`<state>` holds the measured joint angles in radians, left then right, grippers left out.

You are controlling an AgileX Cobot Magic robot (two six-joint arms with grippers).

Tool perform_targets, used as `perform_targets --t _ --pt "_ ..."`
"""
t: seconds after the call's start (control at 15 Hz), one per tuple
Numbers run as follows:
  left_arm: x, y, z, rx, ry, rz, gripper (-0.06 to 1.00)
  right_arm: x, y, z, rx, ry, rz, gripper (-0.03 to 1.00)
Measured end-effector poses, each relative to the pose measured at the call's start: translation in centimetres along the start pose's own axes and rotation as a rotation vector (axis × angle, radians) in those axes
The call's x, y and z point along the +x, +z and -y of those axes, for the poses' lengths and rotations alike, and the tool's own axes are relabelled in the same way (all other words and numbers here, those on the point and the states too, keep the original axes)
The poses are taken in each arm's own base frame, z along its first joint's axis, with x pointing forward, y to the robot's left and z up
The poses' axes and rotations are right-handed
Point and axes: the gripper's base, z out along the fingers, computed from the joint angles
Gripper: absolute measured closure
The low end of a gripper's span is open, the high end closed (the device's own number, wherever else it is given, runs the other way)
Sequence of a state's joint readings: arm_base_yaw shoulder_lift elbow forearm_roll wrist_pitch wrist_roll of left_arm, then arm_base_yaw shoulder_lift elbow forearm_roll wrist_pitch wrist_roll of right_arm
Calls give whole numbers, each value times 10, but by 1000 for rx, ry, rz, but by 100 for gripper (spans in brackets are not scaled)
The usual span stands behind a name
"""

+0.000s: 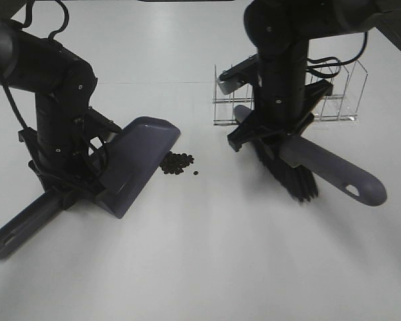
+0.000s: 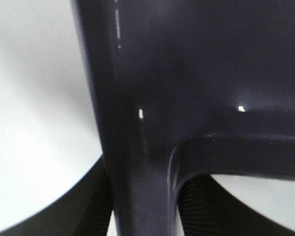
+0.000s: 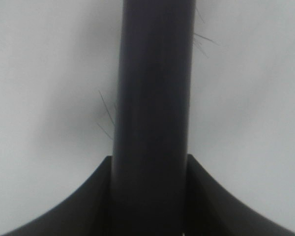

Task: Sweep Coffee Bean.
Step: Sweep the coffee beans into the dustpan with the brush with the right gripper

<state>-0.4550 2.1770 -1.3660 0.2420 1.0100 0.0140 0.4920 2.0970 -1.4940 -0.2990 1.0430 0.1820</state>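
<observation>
- The dustpan (image 1: 142,150): smooth moulded plastic, grey-purple, with a low sheen and small bright glints in the left wrist view.
- The brush (image 1: 334,172): handle of the same smooth, semi-gloss plastic; its bristles (image 1: 302,186) are fine black fibres, matt.
- The coffee bean (image 1: 177,162) cluster: dark, dull surface.
- The rack (image 1: 334,100): thin bright metal wire.
- The desk (image 1: 220,267): white, smooth, faintly reflective.
- The 2 arms (image 1: 50,67): black casings, slightly glossy.

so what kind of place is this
Likely a robotics lab test bench: a white tabletop, black robot arms holding a grey-purple plastic dustpan and matching brush, and a little pile of dark coffee beans.
</observation>
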Motion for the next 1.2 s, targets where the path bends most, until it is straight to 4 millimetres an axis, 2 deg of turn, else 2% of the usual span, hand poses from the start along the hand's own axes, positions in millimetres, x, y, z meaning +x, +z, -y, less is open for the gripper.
perform_targets --t 0.07,0.13,0.33,0.6,0.87,1.07,1.2 --pt "0 0 0 3 -2 -13 59 -9 0 -13 -8 -31 6 66" --pt "3 2 1 14 -7 -58 59 -26 3 -38 -43 -73 13 66" --pt "5 4 3 26 -1 -97 59 -45 1 -61 -119 -91 30 66" --pt "4 4 3 51 -14 -103 59 -62 -4 -78 -277 -53 65 66" --pt "5 4 6 81 -31 -111 59 -69 1 -96 -456 36 91 66" --pt "5 3 8 105 -48 -111 59 -75 -6 -109 -633 78 146 66" --pt "5 3 9 109 -50 -111 59 -75 -6 -113 -678 77 147 66"
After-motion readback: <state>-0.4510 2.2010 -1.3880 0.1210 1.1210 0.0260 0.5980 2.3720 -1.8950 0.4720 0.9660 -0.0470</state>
